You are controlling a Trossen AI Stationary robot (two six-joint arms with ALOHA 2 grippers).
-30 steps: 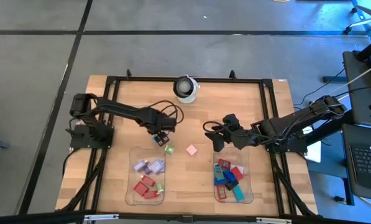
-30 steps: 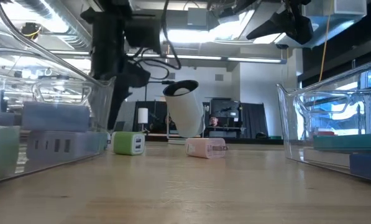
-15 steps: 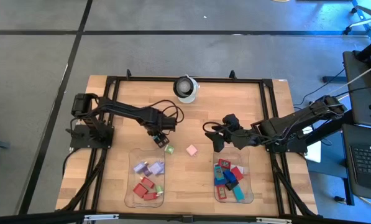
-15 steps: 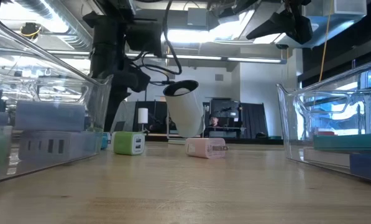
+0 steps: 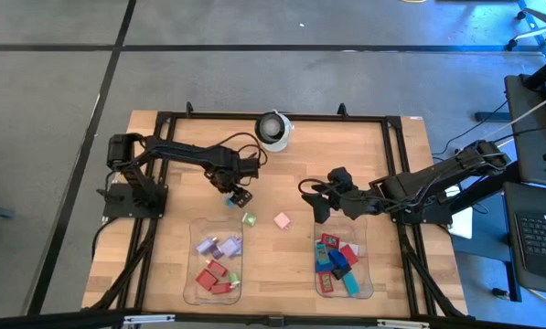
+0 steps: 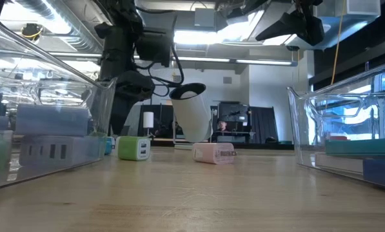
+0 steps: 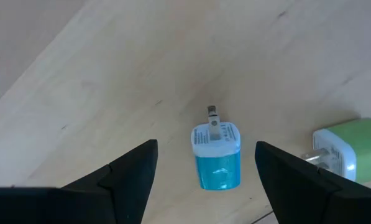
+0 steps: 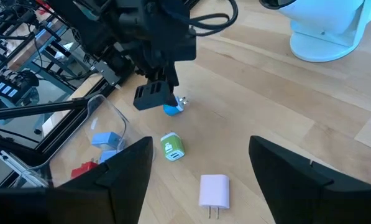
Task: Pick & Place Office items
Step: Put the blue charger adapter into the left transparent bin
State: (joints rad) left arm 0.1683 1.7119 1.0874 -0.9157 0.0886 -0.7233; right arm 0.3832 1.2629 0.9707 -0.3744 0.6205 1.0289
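Note:
My left gripper [image 5: 239, 193] [image 7: 205, 148] hangs open just above a small blue plug block [image 7: 216, 152] [image 5: 229, 203], a finger on either side and clear of it. The block lies flat on the wood. A green block [image 5: 249, 219] [image 7: 350, 148] and a pink one [image 5: 282, 220] [image 8: 214, 190] lie on the table nearby. Several lilac and red items sit in the left clear tray [image 5: 199, 274], several red, blue and teal ones in the right tray [image 5: 362, 274]. My right gripper [image 5: 316, 208] [image 8: 201, 149] waits open above the table, right of the pink block.
The white-and-black camera dome [image 5: 273, 130] [image 6: 192, 119] stands near the far edge at the middle. A black frame [image 5: 163, 119] runs around the tabletop. Bare wood lies between the two trays and between the dome and the loose blocks.
My left gripper has stayed low over the blue block and turned a little. The blue block lies where it was on the table. The right arm has kept still.

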